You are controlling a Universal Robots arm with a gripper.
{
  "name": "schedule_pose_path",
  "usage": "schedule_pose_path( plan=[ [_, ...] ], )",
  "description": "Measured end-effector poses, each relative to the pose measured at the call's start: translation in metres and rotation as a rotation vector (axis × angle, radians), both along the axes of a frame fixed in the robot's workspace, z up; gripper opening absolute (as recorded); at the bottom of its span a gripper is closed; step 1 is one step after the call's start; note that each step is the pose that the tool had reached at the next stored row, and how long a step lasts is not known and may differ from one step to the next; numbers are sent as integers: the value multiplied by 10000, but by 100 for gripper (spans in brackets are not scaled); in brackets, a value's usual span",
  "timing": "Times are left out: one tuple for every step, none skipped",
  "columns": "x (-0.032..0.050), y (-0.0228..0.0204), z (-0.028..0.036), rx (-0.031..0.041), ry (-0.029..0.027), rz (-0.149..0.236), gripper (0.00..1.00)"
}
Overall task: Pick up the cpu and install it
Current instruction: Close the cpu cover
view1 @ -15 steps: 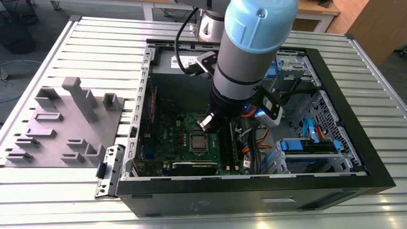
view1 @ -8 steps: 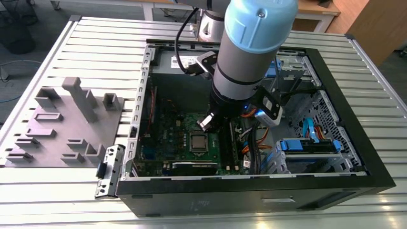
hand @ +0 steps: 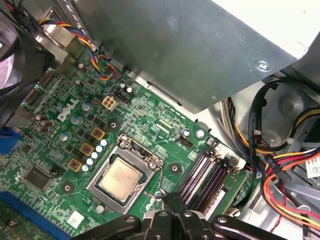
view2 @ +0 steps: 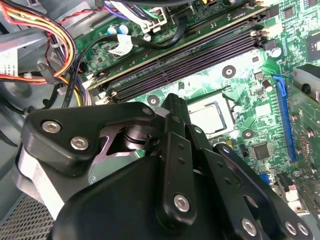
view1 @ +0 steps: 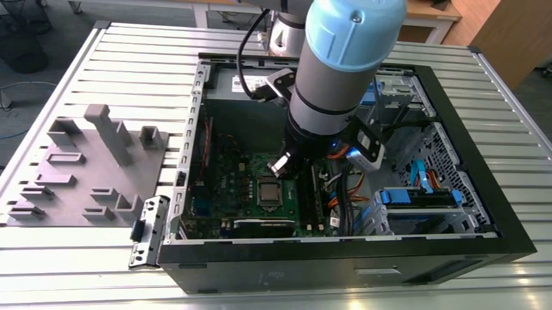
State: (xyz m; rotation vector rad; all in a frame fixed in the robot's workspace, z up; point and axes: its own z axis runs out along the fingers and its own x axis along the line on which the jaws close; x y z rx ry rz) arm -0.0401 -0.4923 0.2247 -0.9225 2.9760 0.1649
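Presently: jaws closed, empty | gripper [hand: 173, 200] above motherboard [hand: 150, 122], beside RAM slots [hand: 202, 175] | cpu [hand: 119, 176] flat in socket [hand: 141, 151], near fingertips | judged light, stiff, slick-topped, fragile underneath; take by opposite thin edges.

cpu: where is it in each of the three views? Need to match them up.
Exterior view: cpu in its socket on the motherboard, just under the gripper.
Second wrist view: cpu in the socket, partly hidden behind the gripper.
First wrist view: cpu in the socket, unobstructed, near the gripper.
Shared landmark: RAM slots running alongside the socket in all three.
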Motion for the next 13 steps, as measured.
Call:
schedule_pose_path(
  plan=[
    [0, -1, 7, -1, 0, 1, 11],
    [0, -3, 11, 1, 0, 1, 11],
    [1, -8, 13, 3, -1, 1, 11],
    [1, -15, 17, 2, 0, 2, 11],
    [1, -24, 20, -1, 0, 2, 11],
    [0, -34, 20, 0, 0, 1, 11],
    [0, -47, 20, -1, 1, 1, 11],
    [-3, -66, 20, 2, 0, 1, 11],
    [-10, -84, 20, 10, -2, 0, 11],
    [-20, -99, 19, 18, -6, -1, 11],
    [-33, -113, 20, 27, -11, 1, 11],
    [-49, -125, 19, 40, -21, 1, 11],
    [-70, -134, 19, 49, -34, 1, 11]
  ],
)
